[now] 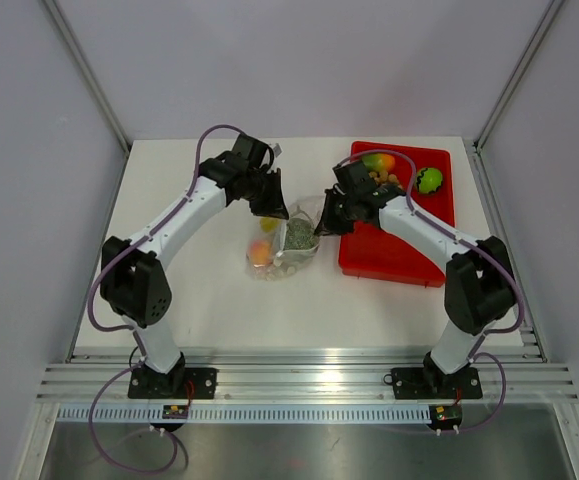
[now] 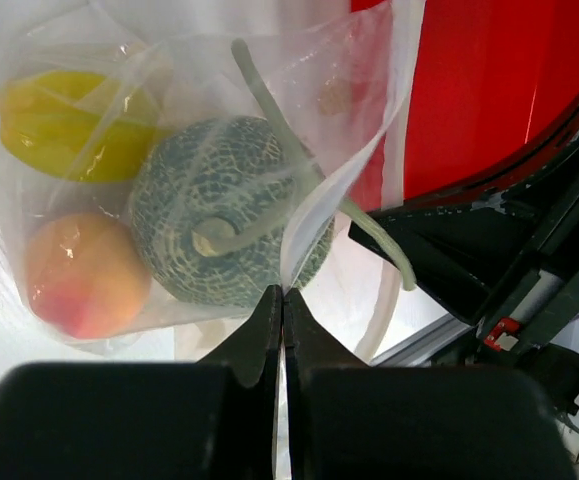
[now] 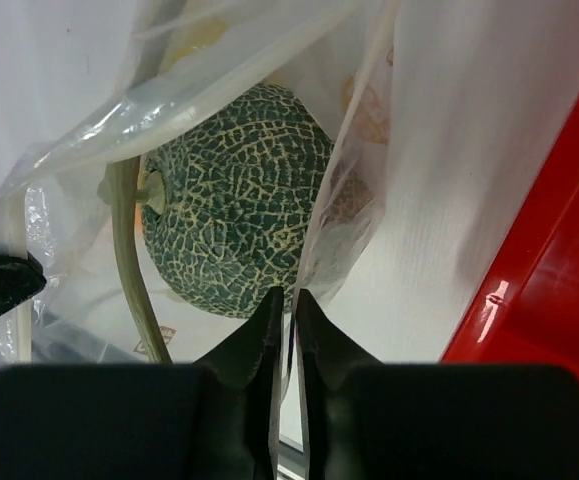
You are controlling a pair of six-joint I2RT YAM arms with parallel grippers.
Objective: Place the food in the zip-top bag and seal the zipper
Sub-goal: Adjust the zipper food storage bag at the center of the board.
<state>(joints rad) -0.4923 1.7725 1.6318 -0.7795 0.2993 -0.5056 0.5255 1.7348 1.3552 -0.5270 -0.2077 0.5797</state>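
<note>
Right, here is how I read it from my end:

- In the top view the zip-top bag [image 1: 281, 250] lies mid-table, with the red tray [image 1: 399, 265] at its 3 o'clock.
- The left gripper [image 2: 282, 295] has its fingers pressed flat together on a fold of the bag's film, at the bag's 11 o'clock edge.
- The right gripper [image 3: 286, 297] pinches the film in a very narrow gap at the 2 o'clock edge.
- The melon [image 2: 229, 210], orange-peach fruit [image 2: 84, 270] and yellow piece [image 2: 69, 125] are inside the bag.
- The mango [image 1: 377, 161] and green apple [image 1: 429, 180] lie at the tray's 12 o'clock end, so I judge loading unfinished.
- Risk: the film is thin and glossy, so pulling the arms apart too hard could slide it out of either pinch.
- Risk: if I free one arm to fetch fruit, the mouth may sag closed.
- Risk: the melon sits close behind the pinched edges, so it could block the next fruit or roll out if I tilt the bag.
- I cannot pick out the zipper for certain, and closing it over a crease would leave a gap.
</note>
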